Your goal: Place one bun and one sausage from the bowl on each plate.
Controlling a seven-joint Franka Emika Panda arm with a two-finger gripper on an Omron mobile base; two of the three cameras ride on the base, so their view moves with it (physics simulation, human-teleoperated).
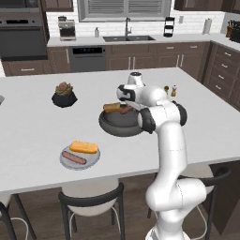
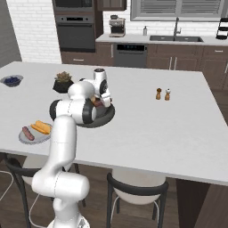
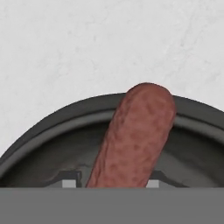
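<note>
The dark bowl [image 1: 117,126] [image 2: 101,118] [image 3: 39,131] sits mid-counter. My gripper [image 1: 125,108] [image 2: 99,101] [image 3: 109,183] reaches down into it, shut on a reddish-brown sausage [image 1: 127,110] [image 3: 135,135] whose far end sticks out over the bowl's rim. A golden bun [image 1: 111,107] lies in the bowl just left of the hand. Near the counter's front edge the pale grey plate [image 1: 93,161] [image 2: 22,137] carries one bun [image 1: 84,147] [image 2: 42,128] and one sausage [image 1: 74,158] [image 2: 28,133]. The cream-rimmed plate is out of view.
A black plant pot [image 1: 63,95] [image 2: 63,83] stands behind the bowl to the left. A small blue-filled bowl [image 2: 12,80] sits at the far left. Two shakers [image 1: 169,90] [image 2: 162,94] stand to the right. Stools [image 1: 91,194] line the counter's front edge.
</note>
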